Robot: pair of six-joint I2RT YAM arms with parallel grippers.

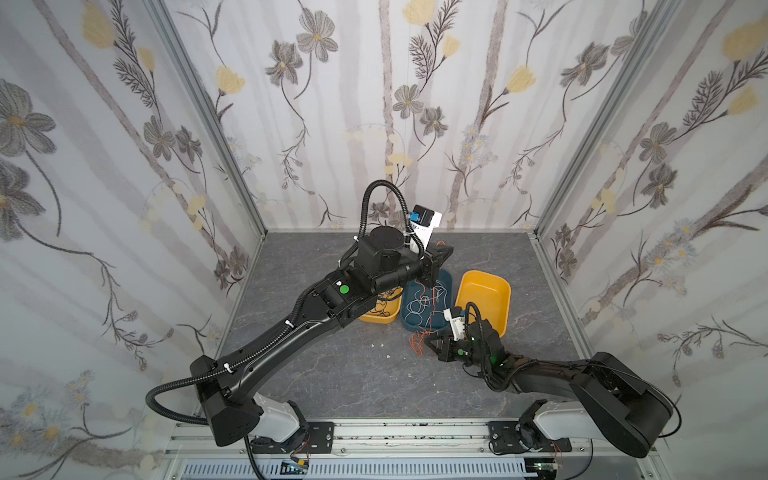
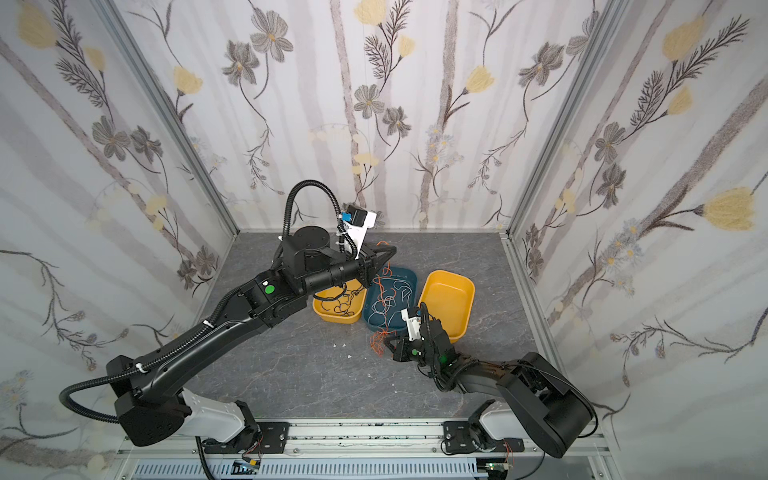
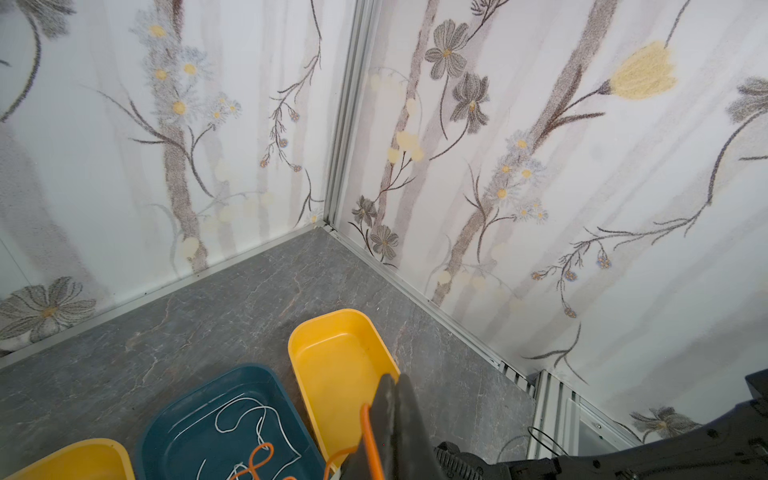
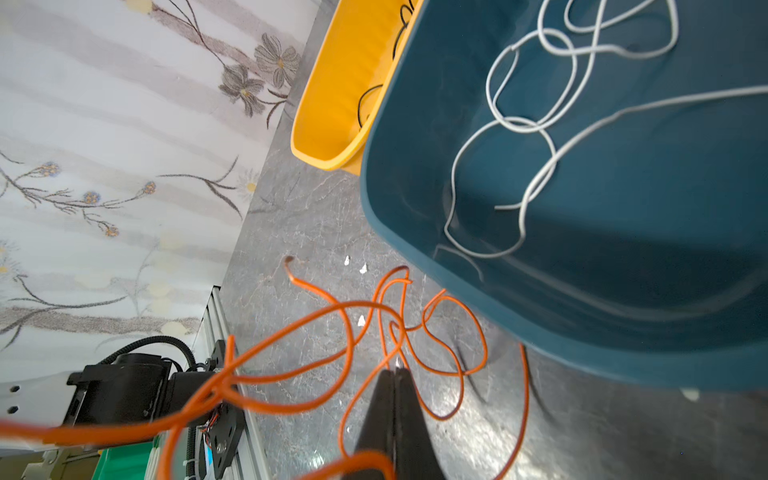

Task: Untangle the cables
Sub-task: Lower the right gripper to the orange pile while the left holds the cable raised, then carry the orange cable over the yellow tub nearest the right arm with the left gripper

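Blue tray (image 1: 448,279) was recorded on the grey table (image 1: 332,374). A left yellow tray (image 1: 365,319) was set against one long side of it. A right yellow tray (image 1: 484,291) was set just beside the other long side.

White cables (image 1: 415,305) were seen lying in loose, overlapping loops on the floor of the blue tray. Black cables (image 2: 338,305) were seen inside the left yellow tray.

Orange cables (image 1: 417,343) were found partly inside the blue tray among the white ones. They were draped over its near rim and heaped in a tangle on the table just in front of that rim. A few small white scraps (image 4: 361,268) were noted on the table beside the tangle.

Left gripper (image 2: 384,253) was held raised above the far end of the blue tray, with its jaws pressed together. In both top views an orange strand was seen looped at the jaws and hanging from them down into the blue tray. In the left wrist view the strand was seen running along the closed fingers (image 3: 399,415), so it was judged to be gripped.

Right gripper (image 1: 430,343) was held low over the table at the near end of the blue tray, inside the orange tangle. Its jaws were fully closed. In the right wrist view an orange strand was seen meeting the very tips, apparently pinched there.
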